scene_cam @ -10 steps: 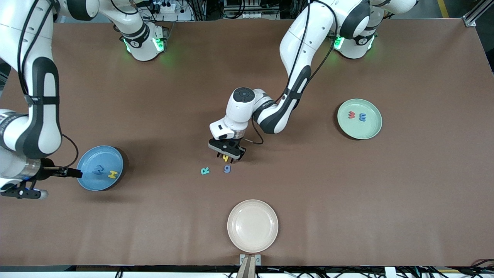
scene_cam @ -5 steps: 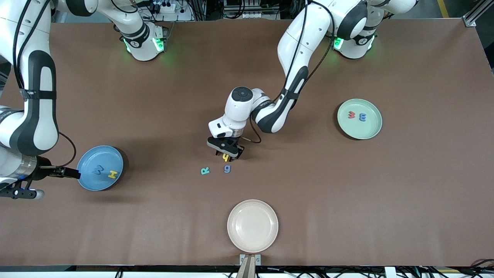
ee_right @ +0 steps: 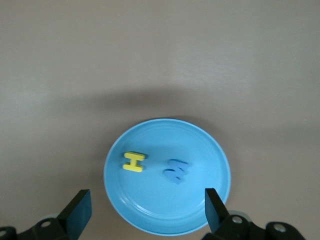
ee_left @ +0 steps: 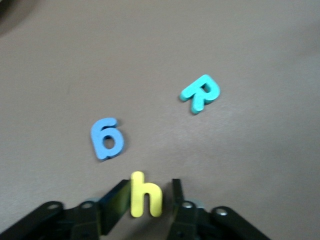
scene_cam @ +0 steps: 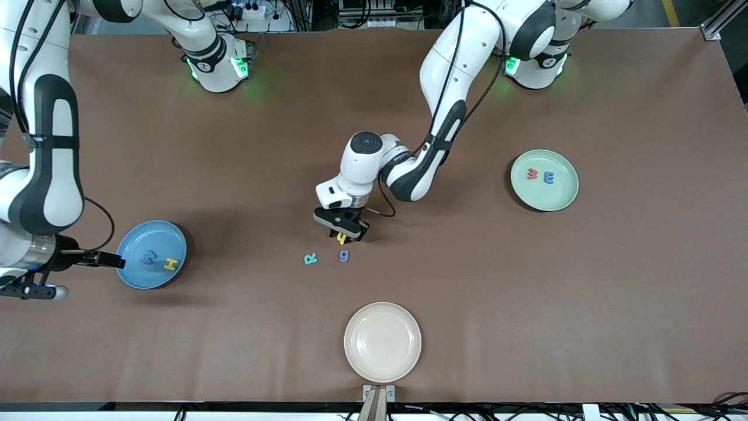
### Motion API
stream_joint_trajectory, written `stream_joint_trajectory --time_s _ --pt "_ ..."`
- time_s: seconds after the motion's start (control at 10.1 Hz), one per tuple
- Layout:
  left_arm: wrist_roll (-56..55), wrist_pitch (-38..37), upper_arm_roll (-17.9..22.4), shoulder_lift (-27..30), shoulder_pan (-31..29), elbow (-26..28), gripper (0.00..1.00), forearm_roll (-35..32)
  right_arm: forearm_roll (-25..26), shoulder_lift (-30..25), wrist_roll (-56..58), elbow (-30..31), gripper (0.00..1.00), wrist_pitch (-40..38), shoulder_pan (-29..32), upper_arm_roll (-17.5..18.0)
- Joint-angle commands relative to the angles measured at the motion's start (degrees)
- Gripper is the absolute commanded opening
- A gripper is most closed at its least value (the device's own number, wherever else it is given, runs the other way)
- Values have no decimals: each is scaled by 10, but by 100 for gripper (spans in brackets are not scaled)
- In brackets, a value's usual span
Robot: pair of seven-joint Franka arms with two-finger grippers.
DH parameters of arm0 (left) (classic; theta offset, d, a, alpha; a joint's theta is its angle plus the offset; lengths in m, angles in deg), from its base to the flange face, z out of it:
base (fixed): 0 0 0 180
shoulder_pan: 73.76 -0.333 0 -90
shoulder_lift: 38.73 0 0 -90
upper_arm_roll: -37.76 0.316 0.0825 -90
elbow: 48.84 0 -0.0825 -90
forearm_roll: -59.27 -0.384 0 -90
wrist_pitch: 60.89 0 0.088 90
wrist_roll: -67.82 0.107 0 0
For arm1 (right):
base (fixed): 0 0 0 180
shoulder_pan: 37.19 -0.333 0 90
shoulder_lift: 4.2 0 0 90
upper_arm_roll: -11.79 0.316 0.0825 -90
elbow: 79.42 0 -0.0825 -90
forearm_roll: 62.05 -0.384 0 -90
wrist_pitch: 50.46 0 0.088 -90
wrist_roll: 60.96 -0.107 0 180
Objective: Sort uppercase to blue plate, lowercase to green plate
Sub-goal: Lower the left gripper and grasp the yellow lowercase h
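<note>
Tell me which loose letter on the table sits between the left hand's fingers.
The yellow lowercase letter, between the left hand's fingers. The blue g and teal R lie untouched, nearer the front camera.

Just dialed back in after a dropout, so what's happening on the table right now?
The left end effector is down on the table mid-table, its fingers on either side of the yellow lowercase letter, with the blue g and teal R lying loose beside it. The right end effector hangs open by the blue plate, which holds the yellow H and blue W. The green plate holds the red w and a blue E-shaped letter. The cream plate has no letters.
</note>
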Motion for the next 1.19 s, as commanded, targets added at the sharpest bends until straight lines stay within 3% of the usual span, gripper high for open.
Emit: stream_joint_trajectory --time_s 0.0,0.2,0.6,1.09 --pt "-9 2 2 -26 5 -14 26 -10 -7 -16 -19 18 100 -1 -23 3" --pt "-10 2 2 -26 3 -12 18 -10 -8 -11 -50 16 100 2 -38 4" --pt "-8 -3 -1 -1 -6 -4 17 -12 -7 -8 -76 14 100 5 -48 4" --pt "4 -67 -21 67 -40 52 15 -14 -13 -8 -119 13 100 7 -49 4"
